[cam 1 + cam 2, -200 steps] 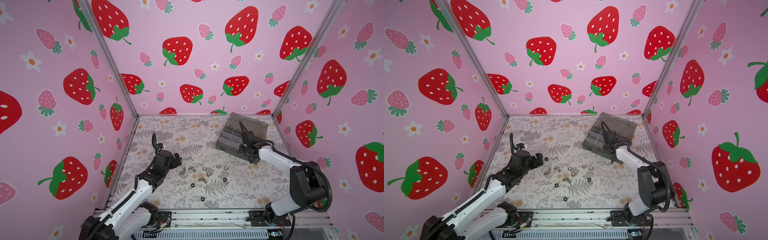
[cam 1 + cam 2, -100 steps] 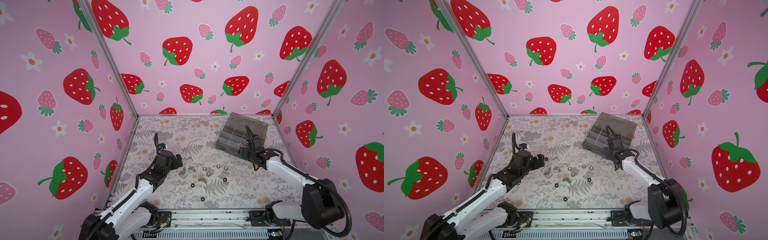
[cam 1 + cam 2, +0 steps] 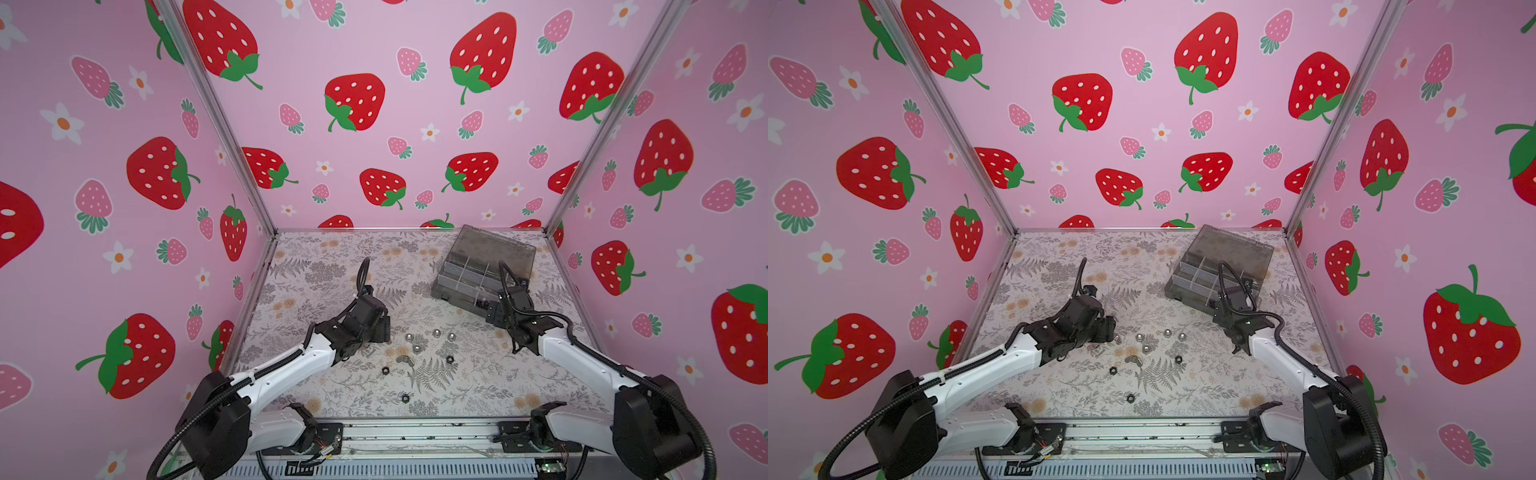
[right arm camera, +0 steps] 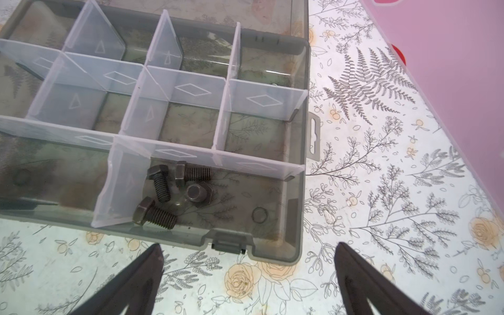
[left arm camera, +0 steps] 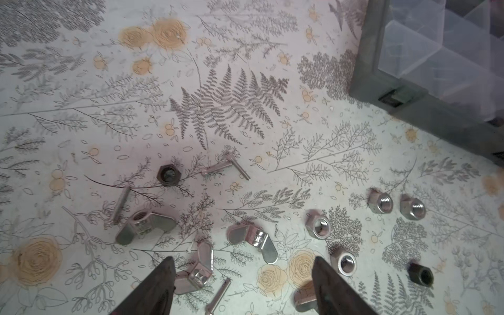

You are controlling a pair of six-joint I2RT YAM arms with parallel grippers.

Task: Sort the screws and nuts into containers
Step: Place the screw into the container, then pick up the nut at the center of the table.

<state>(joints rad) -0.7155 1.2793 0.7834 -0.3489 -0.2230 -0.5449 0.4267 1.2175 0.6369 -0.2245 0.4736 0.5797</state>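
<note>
nut (image 5: pixel 304 297) sits half hidden behind left hand (image 5: pixel 243 259).

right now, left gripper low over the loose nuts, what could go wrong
The left gripper straddles a crowd: a wing nut at one side, a cap nut at the other, so closing may grab two or flick one away. The open right gripper, close to the organiser box, could nudge it.

Fern-printed table mat (image 3: pixel 316 270) lies between pink strawberry-patterned walls (image 3: pixel 395 50).
</note>
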